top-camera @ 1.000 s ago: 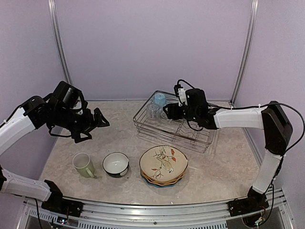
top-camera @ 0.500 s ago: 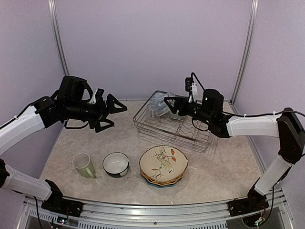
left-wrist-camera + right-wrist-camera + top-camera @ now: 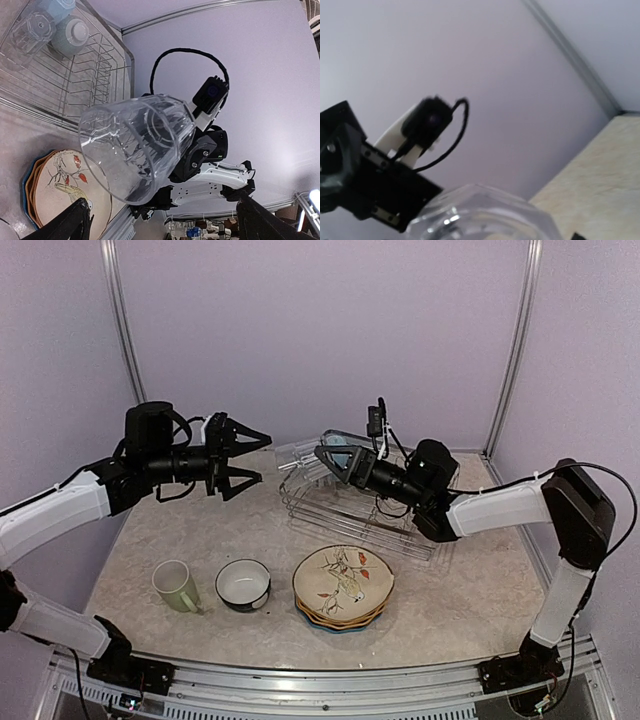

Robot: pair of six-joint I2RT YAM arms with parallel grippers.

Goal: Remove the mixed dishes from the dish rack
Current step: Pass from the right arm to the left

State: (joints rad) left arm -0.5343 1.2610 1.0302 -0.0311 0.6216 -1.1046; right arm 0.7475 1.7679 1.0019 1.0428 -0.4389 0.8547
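My right gripper [image 3: 322,456] is shut on a clear glass [image 3: 293,452] and holds it in the air, above the left end of the dish rack [image 3: 400,538], with its mouth toward the left arm. My left gripper [image 3: 262,458] is open and empty, its fingers spread and facing the glass a short way off. In the left wrist view the glass [image 3: 135,150] hangs ahead of the spread fingertips [image 3: 80,220]. The rack [image 3: 75,85] holds another clear glass [image 3: 31,31] and a light blue mug [image 3: 72,35]. The right wrist view shows the left gripper, and the glass [image 3: 480,215] at the bottom edge.
On the table in front stand a pale green mug [image 3: 176,585], a small dark bowl [image 3: 243,583] and a stack of scalloped plates [image 3: 343,585] with the bird-print one on top. Purple walls close in the back and sides.
My right gripper has lifted a clear glass out of the rack and carried it up and to the left. My left gripper has risen and moved right toward it, staying open.
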